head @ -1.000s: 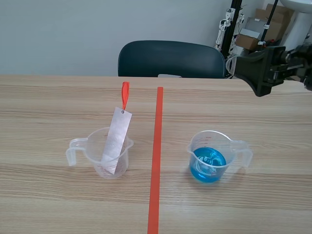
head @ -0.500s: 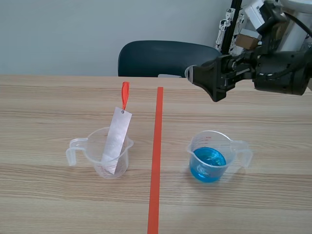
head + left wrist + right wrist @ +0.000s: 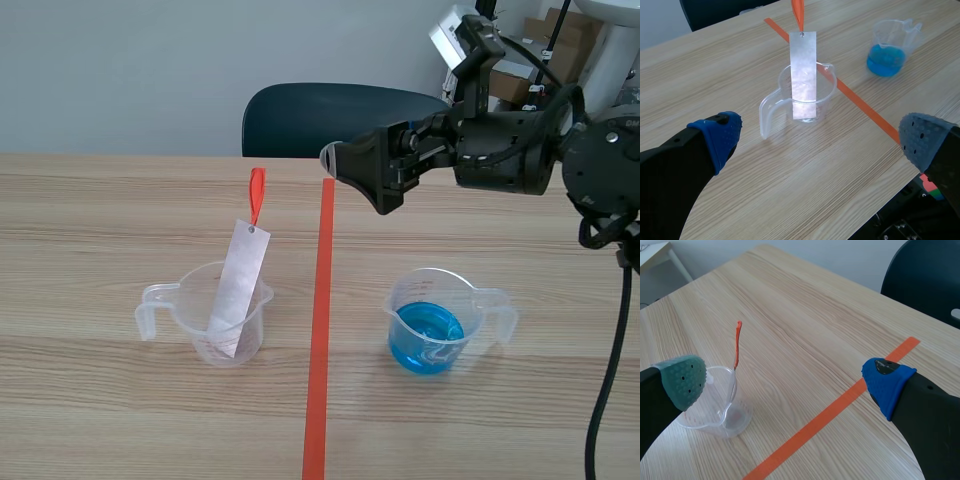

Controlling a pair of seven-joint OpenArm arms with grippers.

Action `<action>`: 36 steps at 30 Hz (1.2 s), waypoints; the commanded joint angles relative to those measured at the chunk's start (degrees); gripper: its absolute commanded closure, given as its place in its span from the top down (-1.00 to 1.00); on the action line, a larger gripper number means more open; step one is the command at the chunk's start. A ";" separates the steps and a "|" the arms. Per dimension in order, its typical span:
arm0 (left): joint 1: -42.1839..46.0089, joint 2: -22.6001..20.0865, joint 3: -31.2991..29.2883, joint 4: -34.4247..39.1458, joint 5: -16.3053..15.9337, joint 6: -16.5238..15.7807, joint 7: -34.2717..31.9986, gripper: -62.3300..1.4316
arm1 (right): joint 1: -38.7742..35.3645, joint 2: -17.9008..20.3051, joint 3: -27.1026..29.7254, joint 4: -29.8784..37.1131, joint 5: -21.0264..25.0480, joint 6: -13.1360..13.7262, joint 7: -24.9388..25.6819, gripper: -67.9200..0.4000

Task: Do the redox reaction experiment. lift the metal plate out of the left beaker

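The left beaker is clear plastic with its handle on the left. A thin silver metal plate leans in it, with a red loop tied to its top end. My right gripper is open and hangs in the air over the tape line, to the right of the plate and apart from it. In the right wrist view the beaker and the red loop lie ahead of the open gripper. My left gripper is open, short of the plate and beaker.
A second clear beaker holding blue liquid stands right of the orange tape line; the left wrist view shows the blue beaker too. A dark chair stands behind the table. Boxes and stands fill the back right corner.
My right arm has swung left from the far right edge to above the tape line, its gripper now nearer the plate. Beakers and plate have not moved.
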 commanded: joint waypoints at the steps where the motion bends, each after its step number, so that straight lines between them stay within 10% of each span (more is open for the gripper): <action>1: 0.09 0.31 0.17 0.52 -0.42 -0.13 -1.07 1.00 | 2.27 -0.59 -0.39 -0.46 0.22 0.31 0.83 1.00; 36: 0.09 0.28 0.17 0.52 -0.39 -0.13 -1.20 1.00 | 8.15 -11.52 -5.16 -9.88 -4.72 1.33 1.49 1.00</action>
